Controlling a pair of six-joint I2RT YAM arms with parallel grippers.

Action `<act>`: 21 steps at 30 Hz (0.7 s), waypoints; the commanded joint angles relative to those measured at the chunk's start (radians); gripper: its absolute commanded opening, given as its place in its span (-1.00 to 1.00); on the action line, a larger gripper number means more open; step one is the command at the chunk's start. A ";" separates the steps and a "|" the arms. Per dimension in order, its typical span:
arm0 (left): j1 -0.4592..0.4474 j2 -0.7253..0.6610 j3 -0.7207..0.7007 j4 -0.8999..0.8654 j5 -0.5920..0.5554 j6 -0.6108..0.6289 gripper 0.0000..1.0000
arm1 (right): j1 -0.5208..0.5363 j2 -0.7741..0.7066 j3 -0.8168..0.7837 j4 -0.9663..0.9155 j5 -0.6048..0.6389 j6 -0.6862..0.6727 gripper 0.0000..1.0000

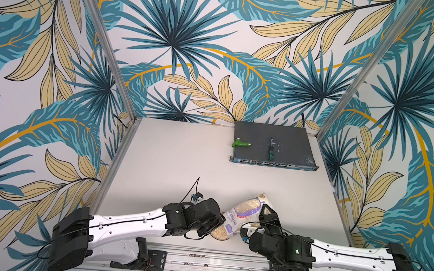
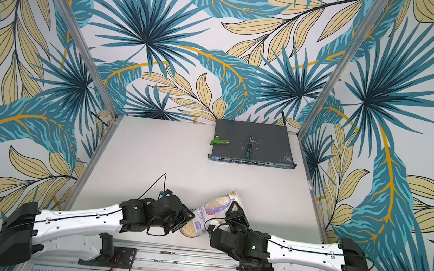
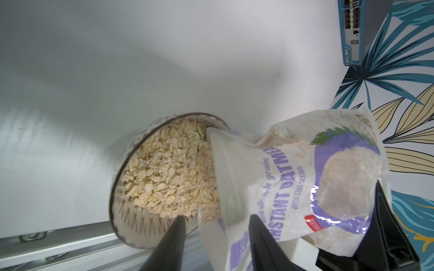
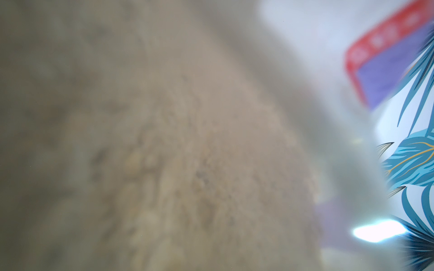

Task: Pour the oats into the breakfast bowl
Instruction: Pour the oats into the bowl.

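Top views, both: crinkly clear plastic pouch (image 1: 242,212) with white-and-purple label, part full, tilts mouth-down over small round white bowl (image 1: 219,239) at near table edge, centre. Right gripper (image 1: 263,210) pinches pouch's right side.
Left wrist: pale flaky oats (image 3: 169,169) heap the dark-rimmed bowl. Left gripper (image 3: 217,218) fingers spread, straddling pouch's mouth edge.
Right wrist: blurred oats behind plastic.
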 commanded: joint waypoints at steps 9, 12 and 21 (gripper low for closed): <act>-0.003 -0.015 0.038 0.006 -0.045 0.003 -0.04 | 0.002 0.000 0.030 0.034 0.081 0.110 -1.00; -0.003 -0.016 0.040 0.005 -0.061 0.003 -0.03 | 0.002 0.006 0.028 0.031 0.078 0.133 -1.00; -0.004 0.025 0.038 0.050 -0.064 0.004 -0.03 | 0.003 0.019 0.023 0.018 0.066 0.208 -1.00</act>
